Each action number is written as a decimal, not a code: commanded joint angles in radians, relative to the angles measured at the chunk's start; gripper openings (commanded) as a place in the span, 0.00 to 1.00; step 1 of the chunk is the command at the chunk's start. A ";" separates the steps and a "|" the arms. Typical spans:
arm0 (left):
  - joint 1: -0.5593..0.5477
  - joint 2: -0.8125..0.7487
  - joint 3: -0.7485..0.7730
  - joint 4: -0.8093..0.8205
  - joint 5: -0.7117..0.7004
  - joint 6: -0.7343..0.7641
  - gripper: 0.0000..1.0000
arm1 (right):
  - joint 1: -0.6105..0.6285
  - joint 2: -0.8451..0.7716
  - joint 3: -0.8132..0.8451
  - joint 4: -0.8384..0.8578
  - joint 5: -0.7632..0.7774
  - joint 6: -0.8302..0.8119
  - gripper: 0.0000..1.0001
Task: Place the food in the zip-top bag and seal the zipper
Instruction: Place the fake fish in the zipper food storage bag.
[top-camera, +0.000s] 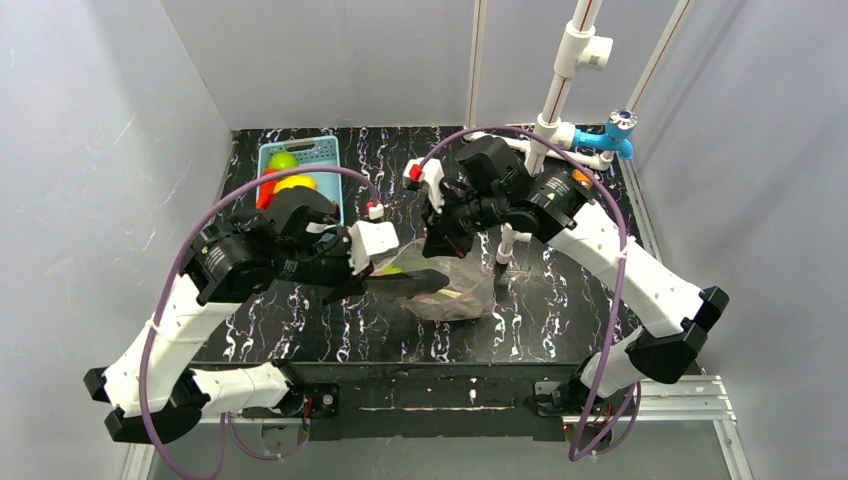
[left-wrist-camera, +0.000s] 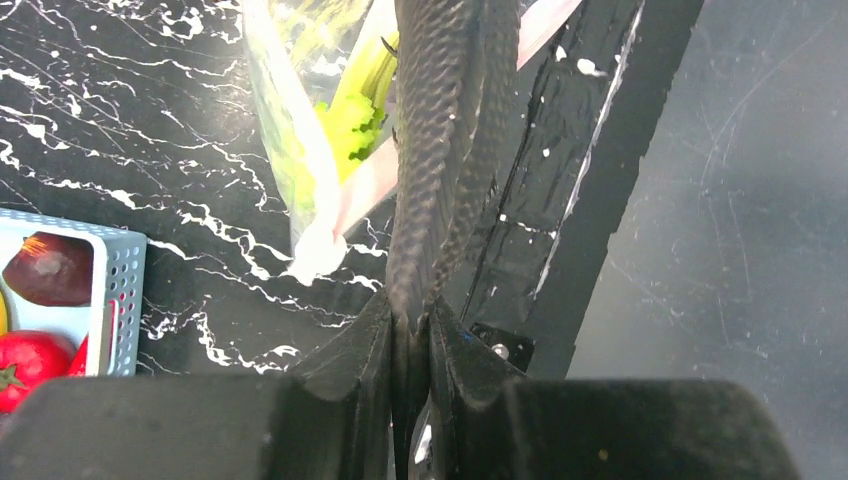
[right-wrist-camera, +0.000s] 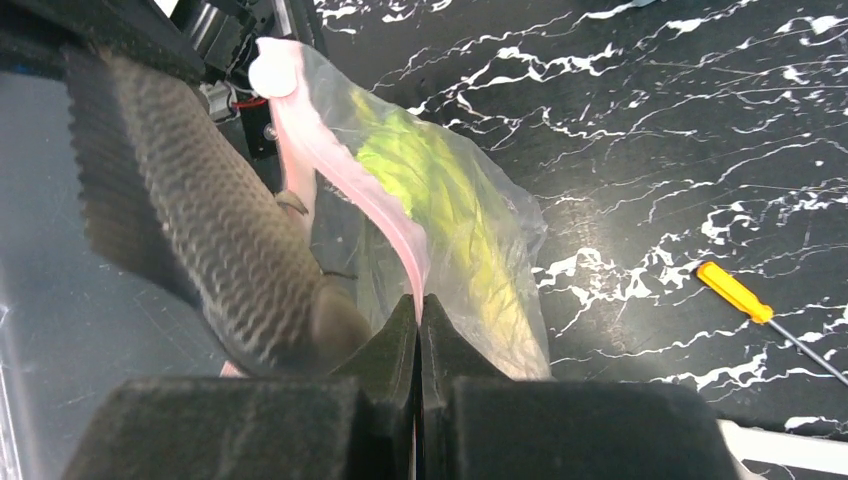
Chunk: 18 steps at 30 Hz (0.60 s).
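The clear zip-top bag (top-camera: 462, 296) lies at the table's middle with the green-and-white leek (right-wrist-camera: 430, 170) inside; the leek also shows in the left wrist view (left-wrist-camera: 350, 120). The pink zipper (right-wrist-camera: 340, 150) runs along the bag's mouth and ends in a white tab. My right gripper (right-wrist-camera: 420, 300) is shut on the zipper, standing above the bag (top-camera: 440, 250). My left gripper (left-wrist-camera: 410, 320) reaches in from the left (top-camera: 425, 284). Its jaws hold a dark fish by the tail, and the fish's body is over the bag. The other food sits in the basket: green fruit (top-camera: 283, 160), yellow fruit (top-camera: 295, 183), dark red piece (left-wrist-camera: 48, 268).
The light blue slotted basket (top-camera: 322, 152) stands at the back left, with its corner in the left wrist view (left-wrist-camera: 125, 290). An orange-handled screwdriver (right-wrist-camera: 735, 292) lies right of the bag. A white pipe frame (top-camera: 560, 90) with a blue fitting (top-camera: 612, 135) rises at the back right.
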<state>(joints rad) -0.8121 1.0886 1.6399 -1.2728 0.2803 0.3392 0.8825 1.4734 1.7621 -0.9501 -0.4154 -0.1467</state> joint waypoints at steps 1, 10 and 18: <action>-0.075 0.042 0.055 -0.054 -0.091 0.017 0.00 | 0.019 0.024 0.042 -0.028 -0.006 -0.003 0.01; -0.143 0.125 0.124 -0.084 -0.191 -0.011 0.00 | 0.041 0.081 0.105 -0.002 -0.093 0.017 0.01; -0.158 0.204 0.185 -0.105 -0.168 -0.032 0.07 | 0.041 0.054 0.047 0.062 -0.126 0.034 0.01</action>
<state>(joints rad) -0.9548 1.2515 1.7643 -1.3455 0.0960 0.3304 0.9188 1.5604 1.8156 -0.9587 -0.4996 -0.1287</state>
